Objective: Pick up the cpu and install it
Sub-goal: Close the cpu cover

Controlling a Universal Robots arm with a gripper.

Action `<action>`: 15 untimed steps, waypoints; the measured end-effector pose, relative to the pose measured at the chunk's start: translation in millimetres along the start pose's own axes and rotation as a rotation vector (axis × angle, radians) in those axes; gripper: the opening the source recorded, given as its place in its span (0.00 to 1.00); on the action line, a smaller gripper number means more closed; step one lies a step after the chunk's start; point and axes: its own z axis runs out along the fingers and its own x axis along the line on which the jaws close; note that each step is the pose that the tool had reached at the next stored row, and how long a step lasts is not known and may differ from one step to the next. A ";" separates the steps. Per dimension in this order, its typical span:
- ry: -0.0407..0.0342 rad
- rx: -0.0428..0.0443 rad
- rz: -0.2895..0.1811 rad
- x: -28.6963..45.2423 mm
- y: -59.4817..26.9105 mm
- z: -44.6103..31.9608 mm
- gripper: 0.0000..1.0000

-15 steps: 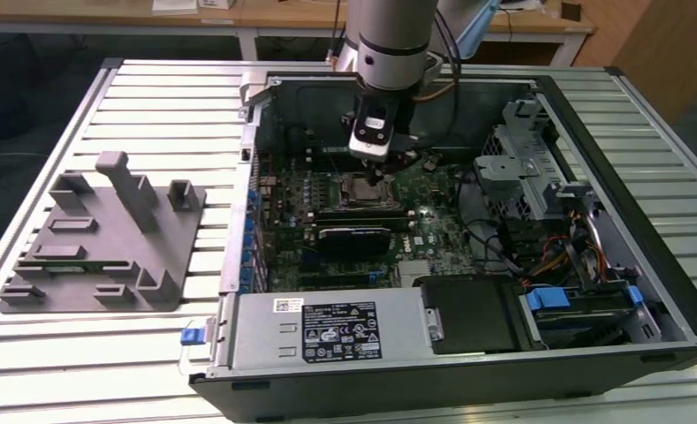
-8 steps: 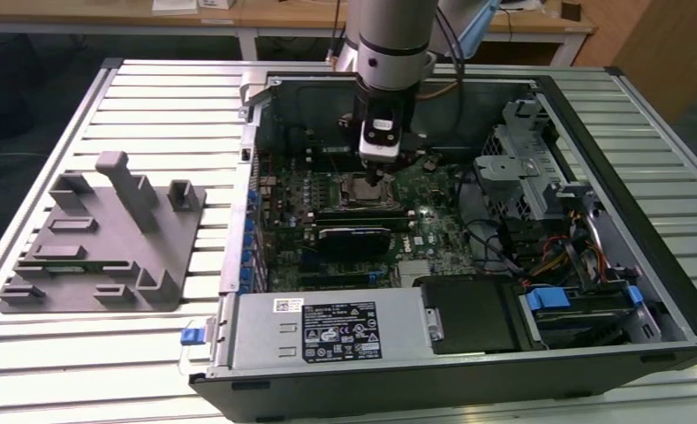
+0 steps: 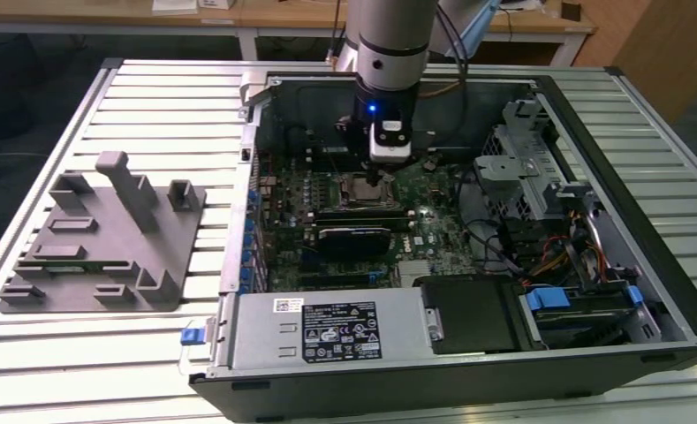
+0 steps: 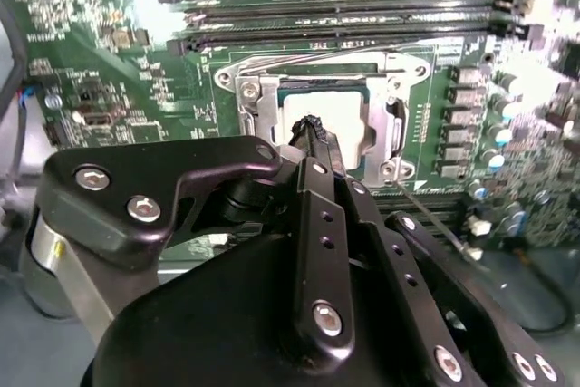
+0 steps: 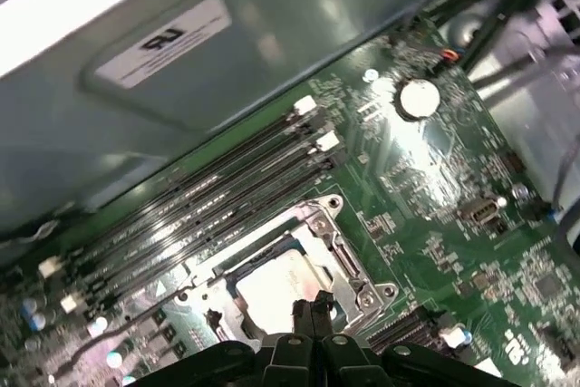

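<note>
Hovering gripper (image 5: pixel 313 304) over socketed cpu (image 5: pixel 272 289)

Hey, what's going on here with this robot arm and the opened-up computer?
A robot arm is working inside the open computer case, with its gripper right over the motherboard's socket. The cpu lies flat within the socket frame, as both wrist views show. The jaws are closed together and hold nothing, with their tips at the chip's near edge. Whether they touch it cannot be told.
</note>
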 end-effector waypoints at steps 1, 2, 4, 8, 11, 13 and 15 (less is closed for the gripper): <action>0.0000 0.0000 -0.018 0.0 0.0 0.0 0.11; 0.0000 -0.0001 -0.036 0.0 0.0 0.1 0.11; 0.0000 -0.0002 -0.072 0.0 0.0 0.2 0.11; -0.0001 -0.0004 -0.145 0.0 0.0 0.4 0.11; -0.0001 -0.0006 -0.199 0.0 0.0 0.6 0.11; -0.0001 -0.0006 -0.235 0.0 0.0 0.7 0.11; -0.0002 -0.0008 -0.272 0.0 0.0 0.9 0.11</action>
